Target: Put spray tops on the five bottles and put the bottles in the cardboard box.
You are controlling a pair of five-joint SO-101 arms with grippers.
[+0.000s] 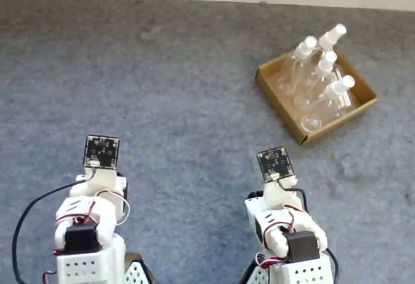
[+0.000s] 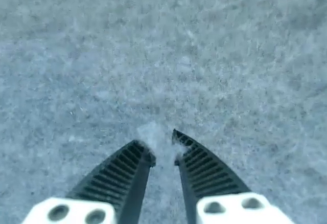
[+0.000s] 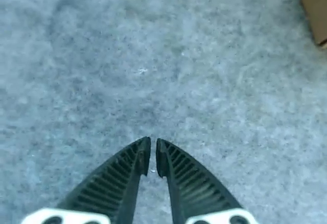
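Status at this moment: it looked like the tail end of the job. The box (image 1: 272,93) sat far right on the grey carpet (image 1: 162,89), well apart from both arms. The bottles (image 1: 314,80) were inside it, leaning together. I counted four white spray tops (image 1: 334,35) sticking up over the rim. A round clear shape (image 1: 310,124) at the near corner of the box was the base of the nearest capped bottle. I couldn't tell whether the fifth bottle had a top on.

The left arm (image 1: 91,225) and right arm (image 1: 285,225) both sat folded at the near edge of the table.
- **Left gripper (image 2: 162,147):** jaws a little apart, carpet showing between them, nothing held.
- **Right gripper (image 3: 153,155):** jaws closed to a sliver, nothing held. A corner of the box (image 3: 311,4) sat at the edge of its wrist view.

My read: capping and boxing were either done or one bottle short. The next move called for a check on that fifth bottle. If it was uncapped, it would have to come out, with one gripper holding the body and the other seating a top. If it was capped, there was nothing left but to park.
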